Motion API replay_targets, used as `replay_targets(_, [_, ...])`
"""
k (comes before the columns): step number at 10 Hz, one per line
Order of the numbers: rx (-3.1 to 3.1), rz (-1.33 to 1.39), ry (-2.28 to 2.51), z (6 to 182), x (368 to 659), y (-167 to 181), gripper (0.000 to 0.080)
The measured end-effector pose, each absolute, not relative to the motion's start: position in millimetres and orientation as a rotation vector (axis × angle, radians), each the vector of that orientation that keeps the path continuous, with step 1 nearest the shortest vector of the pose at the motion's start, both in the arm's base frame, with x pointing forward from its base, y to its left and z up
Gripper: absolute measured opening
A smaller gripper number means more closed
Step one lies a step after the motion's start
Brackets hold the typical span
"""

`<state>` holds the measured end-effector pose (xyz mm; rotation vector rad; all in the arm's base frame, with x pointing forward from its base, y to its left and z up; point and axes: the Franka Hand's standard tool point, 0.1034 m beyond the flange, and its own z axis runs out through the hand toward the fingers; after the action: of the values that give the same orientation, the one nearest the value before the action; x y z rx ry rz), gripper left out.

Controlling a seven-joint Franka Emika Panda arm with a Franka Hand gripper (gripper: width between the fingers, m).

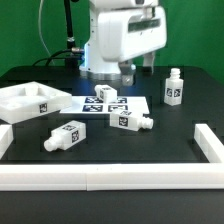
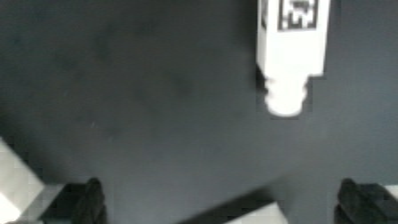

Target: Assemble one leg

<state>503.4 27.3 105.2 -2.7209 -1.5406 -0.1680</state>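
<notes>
Several white legs with tags show in the exterior view. One stands upright at the right [image 1: 174, 87], one lies on the marker board [image 1: 107, 96], and two lie on the table [image 1: 128, 121] [image 1: 67, 136]. My gripper [image 1: 126, 71] hangs near the marker board, above the table. In the wrist view its two dark fingertips [image 2: 80, 202] stand wide apart with nothing between them; the gripper [image 2: 224, 205] is open and empty. One leg [image 2: 294, 40] shows there, its round peg pointing toward the gripper, well apart from it. I cannot tell which leg it is.
The large flat white panel [image 1: 30, 100] lies at the exterior view's left. The marker board [image 1: 140, 103] lies in the middle. White border rails [image 1: 110, 178] run along the front and right [image 1: 210, 145]. A white edge [image 2: 15, 190] shows in the wrist view.
</notes>
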Motion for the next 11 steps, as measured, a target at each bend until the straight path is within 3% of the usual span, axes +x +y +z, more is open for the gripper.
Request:
replay_targets(5, [-2.723,-0.152,-1.527,95.0,500,23,0.065])
replay_targets(7, [-2.725,-0.144,-1.533,62.8,477,21,0.065])
replay_targets(11, [-2.738,-0.17,-1.518,11.5,459,19,0.065])
